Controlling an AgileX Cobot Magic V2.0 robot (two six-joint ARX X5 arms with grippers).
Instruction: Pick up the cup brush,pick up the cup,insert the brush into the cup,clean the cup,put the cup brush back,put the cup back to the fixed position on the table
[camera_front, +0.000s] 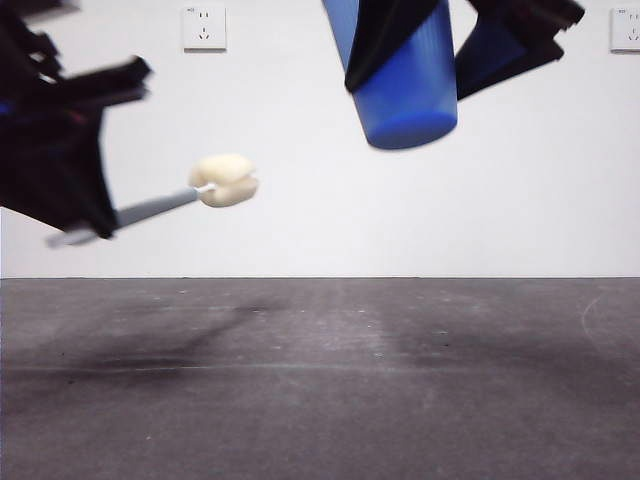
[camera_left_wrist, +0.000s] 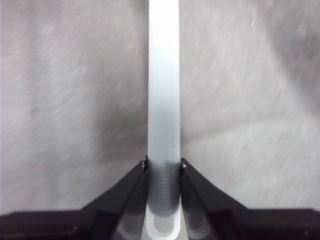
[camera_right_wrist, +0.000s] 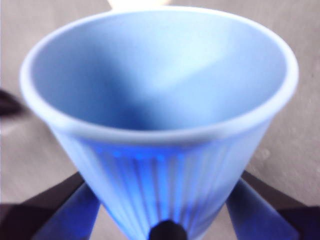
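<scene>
Grey scuffed table (camera_front: 320, 400) lies beneath a white wall (camera_front: 300, 130).

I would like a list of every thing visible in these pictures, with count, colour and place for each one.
cup brush: one, grey handle with cream sponge head, held in the air, outside the cup
cup: one, blue, ribbed, held tilted above the table
table: one, dark grey, below both things
wall sockets: two, white, on the white wall behind
left gripper: one, black, shut on the brush handle
right gripper: one, black, shut on the cup
</scene>
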